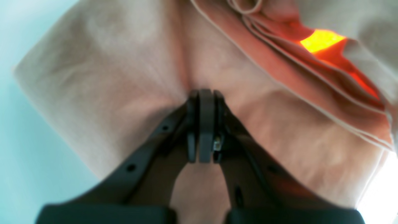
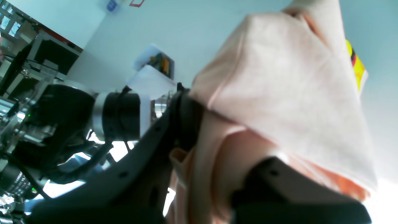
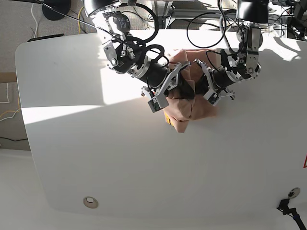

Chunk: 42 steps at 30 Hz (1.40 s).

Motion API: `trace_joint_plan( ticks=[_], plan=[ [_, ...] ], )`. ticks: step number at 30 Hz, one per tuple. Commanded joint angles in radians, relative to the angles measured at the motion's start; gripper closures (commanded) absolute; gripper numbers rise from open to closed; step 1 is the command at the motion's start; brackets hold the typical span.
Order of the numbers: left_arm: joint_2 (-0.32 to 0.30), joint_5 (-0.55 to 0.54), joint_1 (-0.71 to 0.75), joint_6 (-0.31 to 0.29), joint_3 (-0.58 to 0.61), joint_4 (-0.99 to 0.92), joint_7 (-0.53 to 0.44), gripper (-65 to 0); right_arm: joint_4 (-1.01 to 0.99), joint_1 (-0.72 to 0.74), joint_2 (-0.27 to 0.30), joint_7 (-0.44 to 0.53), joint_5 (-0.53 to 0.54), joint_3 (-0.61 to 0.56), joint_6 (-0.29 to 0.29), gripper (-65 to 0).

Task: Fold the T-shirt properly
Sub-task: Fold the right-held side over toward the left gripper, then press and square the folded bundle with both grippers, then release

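The salmon-pink T-shirt [image 3: 184,108] hangs bunched between my two grippers over the white table [image 3: 72,143]. Its lower tip points toward the table's front, with the yellow graphic [image 3: 167,120] at its left edge. My left gripper [image 1: 202,95] is shut on a fold of the T-shirt [image 1: 102,77]; the yellow graphic [image 1: 321,39] glows at the upper right. In the base view the left gripper [image 3: 205,82] is on the right. My right gripper [image 3: 180,82] is on the left. In the right wrist view the right gripper [image 2: 214,133] holds the T-shirt [image 2: 279,87] draped over its fingers.
Black cables [image 3: 201,19] and arm bases run along the table's far edge. A small round hole [image 3: 89,202] sits near the front left. A sunlit patch [image 3: 62,110] crosses the table's left side. The left arm's body [image 2: 77,118] is close beside my right gripper.
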Motion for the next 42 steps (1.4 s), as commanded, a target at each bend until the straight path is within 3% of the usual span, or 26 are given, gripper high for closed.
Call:
trace_joint_plan(
  ticks=[1,6,7,9,11,14,19,23,28,31,33,38,42],
  plan=[
    [-0.012,0.014,-0.004,0.005,-0.014,0.047,0.018,0.0,0.018,0.018,-0.004,0.03,0.017,0.0,0.016,0.0],
    [-0.009,0.014,-0.007,0.005,-0.043,0.074,0.019,0.0,0.018,0.018,0.01,0.03,0.017,0.0,0.016,0.0],
    [-0.007,0.014,-0.008,0.005,-0.057,0.076,0.019,0.0,0.016,0.018,0.012,0.03,0.017,0.0,0.016,-3.9],
    [-0.006,0.014,-0.008,0.005,-0.086,0.08,0.019,-16.6,0.016,0.018,0.013,0.03,0.017,0.0,0.016,-11.9],
    [-0.006,0.013,-0.01,0.005,-0.107,0.094,0.019,-29.2,0.016,0.018,0.013,0.03,0.017,0.0,0.016,-17.0],
    [-0.006,0.013,-0.01,0.005,-0.163,0.154,0.019,-36.6,0.016,0.02,0.008,0.03,0.017,-0.001,0.016,-21.6],
    [-0.006,0.013,-0.015,0.005,-0.336,0.278,0.019,-36.6,-0.022,0.083,-0.018,0.03,-0.022,-0.132,0.015,-24.9],
    [-0.006,0.013,-0.033,0.005,-0.466,0.38,0.019,-36.6,-0.079,0.098,-0.107,0.03,-0.098,-0.214,0.015,-25.1],
    [-0.006,0.013,-0.065,0.005,-0.558,0.396,0.015,-36.4,-0.082,0.116,-0.16,0.03,-0.176,-0.236,0.015,-25.1],
    [-0.006,0.013,-0.07,0.005,-0.568,0.396,0.015,-36.4,-0.082,0.145,-0.157,0.03,-0.18,-0.233,0.015,-25.1],
    [-0.004,0.013,-0.068,0.005,-0.557,0.396,0.016,-36.4,-0.082,0.168,-0.123,0.03,-0.182,-0.202,0.015,-25.1],
    [0.027,0.014,-0.008,0.005,-0.423,0.396,0.019,-36.4,-0.084,0.176,-0.048,0.03,-0.18,-0.072,0.018,-24.9],
    [0.077,0.014,0.09,0.005,-0.338,0.399,0.019,-36.4,-0.104,0.199,-0.025,0.03,-0.182,-0.006,0.022,-24.6]
  ],
)
